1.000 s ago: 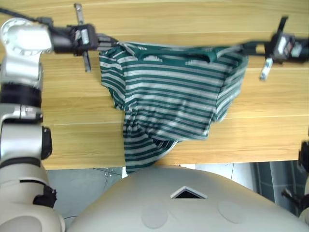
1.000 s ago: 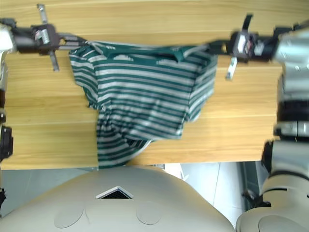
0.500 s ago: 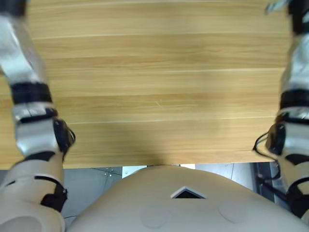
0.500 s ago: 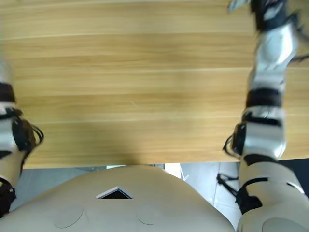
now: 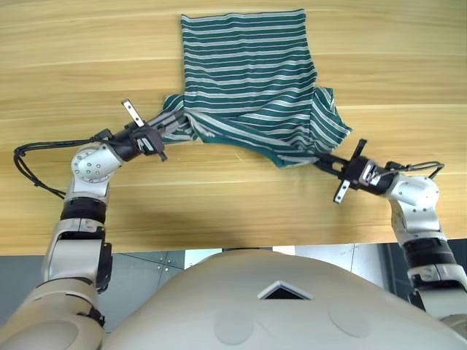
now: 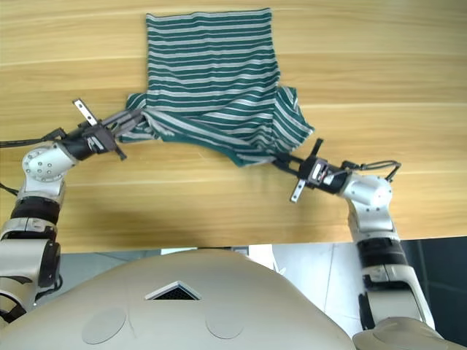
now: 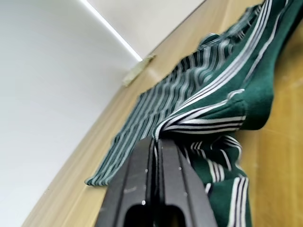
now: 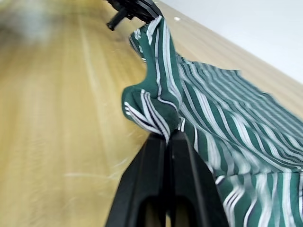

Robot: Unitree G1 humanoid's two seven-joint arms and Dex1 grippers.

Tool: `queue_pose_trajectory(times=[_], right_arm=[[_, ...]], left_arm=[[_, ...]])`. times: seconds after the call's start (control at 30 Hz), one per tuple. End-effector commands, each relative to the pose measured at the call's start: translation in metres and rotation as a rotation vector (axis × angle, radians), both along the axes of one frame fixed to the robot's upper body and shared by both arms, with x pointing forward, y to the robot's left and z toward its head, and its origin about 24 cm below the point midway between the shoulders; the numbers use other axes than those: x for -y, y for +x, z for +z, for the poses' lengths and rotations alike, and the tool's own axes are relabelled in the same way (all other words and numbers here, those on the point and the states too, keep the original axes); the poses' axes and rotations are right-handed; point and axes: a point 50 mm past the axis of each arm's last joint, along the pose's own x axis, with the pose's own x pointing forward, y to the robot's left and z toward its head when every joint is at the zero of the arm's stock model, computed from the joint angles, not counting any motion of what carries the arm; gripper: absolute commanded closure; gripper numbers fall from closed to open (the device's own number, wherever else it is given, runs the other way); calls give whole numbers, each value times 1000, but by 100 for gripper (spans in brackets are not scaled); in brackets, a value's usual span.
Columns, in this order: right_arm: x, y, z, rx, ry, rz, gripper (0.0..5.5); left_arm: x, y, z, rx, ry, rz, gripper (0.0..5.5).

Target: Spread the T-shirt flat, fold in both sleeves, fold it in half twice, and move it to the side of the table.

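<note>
Pinching one near corner of the green striped T-shirt (image 5: 252,80), the left gripper (image 5: 168,125) is closed tight on it. The shirt lies on the wooden table (image 5: 219,204). The right gripper (image 5: 323,160) is closed tight on the other near corner.

T-shirt (image 8: 213,118) cut off in both wrist views, pinched bits hidden btwn jaws, far table (image 8: 28,19) blurred
</note>
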Motion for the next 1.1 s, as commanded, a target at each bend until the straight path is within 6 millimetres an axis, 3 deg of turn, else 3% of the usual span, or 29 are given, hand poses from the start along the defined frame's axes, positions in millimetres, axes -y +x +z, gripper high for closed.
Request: queue_pose_trajectory(times=[0.03,0.13,0.33,0.5,0.6,0.67,0.73,0.8,0.87,1.0,1.1], right_arm=[[7,-8,6,-39,-58,59,550],[16,-9,9,-59,-136,74,503],[28,-6,8,-107,-302,98,415],[26,-20,-4,-171,-390,167,339],[29,-24,-14,-197,-415,139,292],[35,-24,-3,-154,-363,84,265],[41,-17,27,-49,-217,7,226],[48,-14,54,48,-69,-43,188],[56,-7,68,96,13,-96,152],[71,7,67,104,47,-201,92],[72,24,59,106,39,-287,38]], left_arm=[[-5,-28,0,-115,100,-145,546],[-3,-53,6,-215,134,-292,481],[-7,-65,2,-343,255,-374,403],[-15,-67,4,-371,271,-341,334],[-18,-69,11,-400,189,-332,287],[-16,-70,27,-395,61,-346,261],[-16,-61,53,-319,-128,-329,220],[-23,-44,74,-238,-286,-285,217],[-33,-30,84,-188,-389,-229,217],[-45,-7,85,-137,-493,-127,217],[-52,10,78,-131,-520,-50,168]])
